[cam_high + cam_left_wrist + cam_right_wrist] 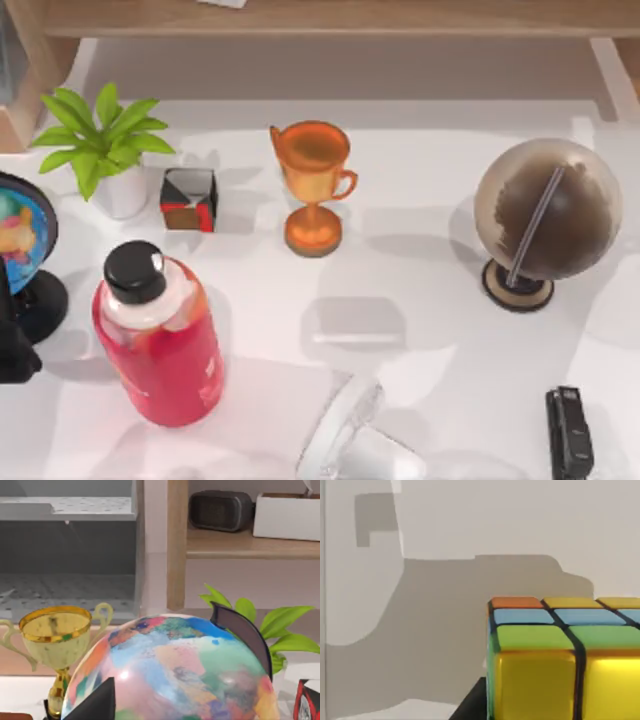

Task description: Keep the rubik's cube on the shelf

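The rubik's cube (560, 655) looms close in the right wrist view, with yellow, green, blue and orange tiles showing. My right gripper (555, 705) is shut on it, and one dark finger (472, 702) shows beside the cube's lower edge. Behind the cube is a pale wall with a broad shadow. The shelf (330, 18), a light-brown wooden board with wooden side supports, runs along the far edge of the top view. My left arm (12, 350) sits parked at the table's left edge, in front of a colourful globe (170, 675).
On the white table stand a potted plant (105, 145), a black, red and grey cube (189, 199), an orange trophy (313, 185), a brown globe (545, 215), a red bottle (160, 335) and a black stapler (568, 432). A clear glass object (350, 440) lies at the front.
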Action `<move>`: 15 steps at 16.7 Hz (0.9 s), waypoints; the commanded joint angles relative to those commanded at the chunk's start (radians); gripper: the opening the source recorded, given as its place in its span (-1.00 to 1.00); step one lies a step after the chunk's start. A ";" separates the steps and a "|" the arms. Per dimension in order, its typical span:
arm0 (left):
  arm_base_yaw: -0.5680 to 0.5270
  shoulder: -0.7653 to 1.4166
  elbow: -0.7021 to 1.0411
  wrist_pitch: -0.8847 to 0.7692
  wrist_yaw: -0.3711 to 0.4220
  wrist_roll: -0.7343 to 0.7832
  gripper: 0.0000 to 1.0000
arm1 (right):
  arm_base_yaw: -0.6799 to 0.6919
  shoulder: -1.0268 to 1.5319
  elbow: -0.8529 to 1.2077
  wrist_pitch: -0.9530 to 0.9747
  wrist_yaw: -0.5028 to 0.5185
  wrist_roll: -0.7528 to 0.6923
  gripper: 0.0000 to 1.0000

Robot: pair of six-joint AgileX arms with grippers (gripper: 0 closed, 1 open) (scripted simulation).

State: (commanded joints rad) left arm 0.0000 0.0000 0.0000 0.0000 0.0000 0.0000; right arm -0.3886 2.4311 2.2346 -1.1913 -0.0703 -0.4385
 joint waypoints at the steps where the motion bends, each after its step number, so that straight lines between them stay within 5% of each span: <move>1: 0.000 0.000 0.000 0.000 0.000 0.000 1.00 | -0.004 -0.038 -0.006 -0.019 0.012 -0.001 -1.00; 7: 0.000 0.000 0.000 0.000 0.000 0.000 1.00 | -0.035 -0.139 0.107 -0.087 0.115 -0.061 -1.00; 15: 0.000 0.000 0.000 0.000 0.000 0.000 1.00 | 0.003 0.077 0.171 -0.096 -0.002 -0.016 -1.00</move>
State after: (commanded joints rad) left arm 0.0000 0.0000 0.0000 0.0000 0.0000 0.0000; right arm -0.3853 2.5080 2.4058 -1.2874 -0.0727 -0.4540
